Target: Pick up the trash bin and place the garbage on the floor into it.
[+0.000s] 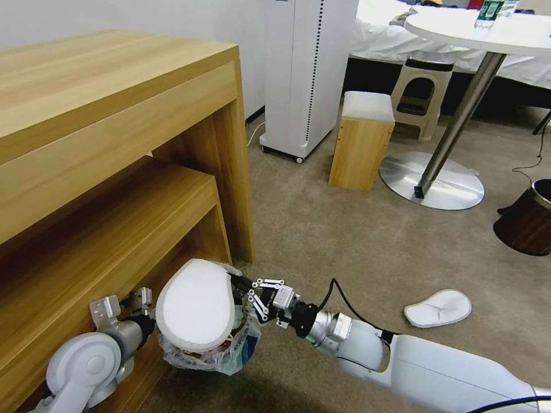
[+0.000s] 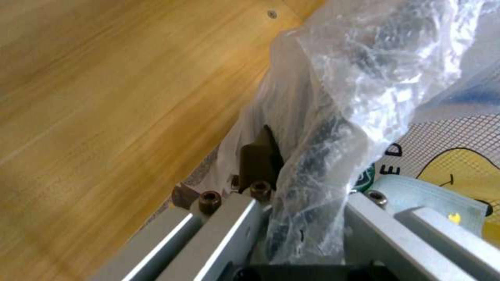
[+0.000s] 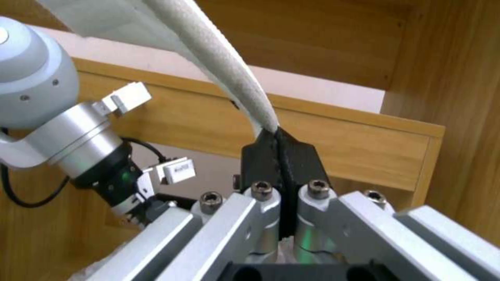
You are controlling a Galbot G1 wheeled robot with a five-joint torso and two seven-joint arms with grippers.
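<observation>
My left gripper (image 1: pixel 148 323) is low by the desk, shut on the rim of the trash bin (image 1: pixel 227 351), whose crinkled clear bag (image 2: pixel 338 113) spills over the edge. A light-blue face mask (image 2: pixel 416 191) and a yellow wrapper (image 2: pixel 461 164) lie inside. A white slipper (image 1: pixel 195 304) stands tilted over the bin's mouth. My right gripper (image 1: pixel 236 283) reaches in from the right and is shut on the slipper's edge (image 3: pixel 229 78), its dark fingertips (image 3: pixel 268 154) pinching the rim. A second white slipper (image 1: pixel 437 308) lies flat on the beige carpet floor (image 1: pixel 344 241) to the right.
The wooden desk (image 1: pixel 115 115) and its lower shelf (image 1: pixel 103 229) press close on the left. A brown wood-look bin (image 1: pixel 528 221) stands at the right edge. Further back are a small wooden stool (image 1: pixel 361 140), a white appliance (image 1: pixel 304 74) and a round table's metal base (image 1: pixel 436 180).
</observation>
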